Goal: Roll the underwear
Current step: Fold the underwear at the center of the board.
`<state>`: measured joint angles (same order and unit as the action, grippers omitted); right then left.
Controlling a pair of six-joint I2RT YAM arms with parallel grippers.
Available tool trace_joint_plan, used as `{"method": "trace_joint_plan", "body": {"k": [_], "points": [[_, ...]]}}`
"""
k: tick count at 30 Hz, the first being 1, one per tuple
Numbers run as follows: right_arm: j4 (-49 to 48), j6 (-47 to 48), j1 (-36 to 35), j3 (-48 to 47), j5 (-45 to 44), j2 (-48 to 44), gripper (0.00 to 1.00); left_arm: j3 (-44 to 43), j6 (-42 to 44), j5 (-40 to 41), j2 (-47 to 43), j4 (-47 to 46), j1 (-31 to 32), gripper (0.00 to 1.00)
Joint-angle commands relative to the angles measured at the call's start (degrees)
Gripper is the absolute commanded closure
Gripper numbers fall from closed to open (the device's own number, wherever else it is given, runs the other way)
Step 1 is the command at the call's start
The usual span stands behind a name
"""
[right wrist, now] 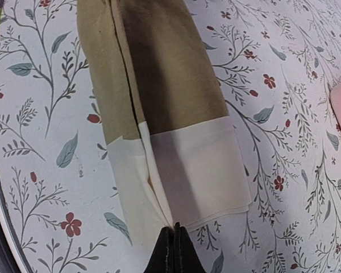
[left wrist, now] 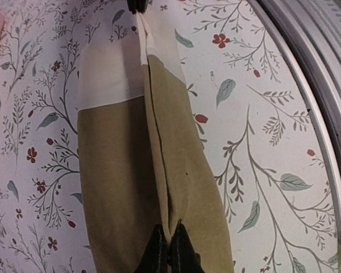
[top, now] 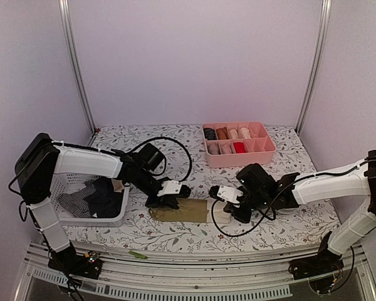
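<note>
An olive-tan underwear [top: 180,211] with a cream waistband [right wrist: 187,170] lies folded lengthwise into a long strip near the table's front edge. My left gripper [top: 165,202] is shut, pinching a fold of the olive cloth [left wrist: 176,187] at its left end [left wrist: 168,250]. At the other end my right gripper [top: 227,202] is shut on the fold at the cream band's edge [right wrist: 174,245]. More underwear [top: 88,199] lies heaped in the white basket.
A white mesh basket [top: 120,216] stands at the left, beside the left arm. A pink divided tray [top: 239,155] holding rolled garments sits at the back right. The table's metal front rail [left wrist: 324,96] runs close to the cloth. Black cables loop over the floral tablecloth [top: 175,144].
</note>
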<state>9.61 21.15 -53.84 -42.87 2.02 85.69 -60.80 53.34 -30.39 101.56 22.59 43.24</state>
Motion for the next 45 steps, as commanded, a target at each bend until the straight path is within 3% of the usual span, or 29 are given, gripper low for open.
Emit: {"method": "trace_joint_plan", "body": {"k": [1,27,45], "points": [[0.44,2.46,1.65,-3.08,-1.23,3.1,1.0,-3.27,2.22,-0.47,2.92,2.46,-1.55,1.0],[-0.03,6.71,7.04,-8.63,-1.92,11.23,1.0,-11.86,5.64,2.77,13.92,3.38,-5.29,1.0],[-0.04,6.72,8.27,-8.94,-2.12,12.09,1.0,-15.81,6.29,3.62,15.17,5.94,-5.39,1.0]]}}
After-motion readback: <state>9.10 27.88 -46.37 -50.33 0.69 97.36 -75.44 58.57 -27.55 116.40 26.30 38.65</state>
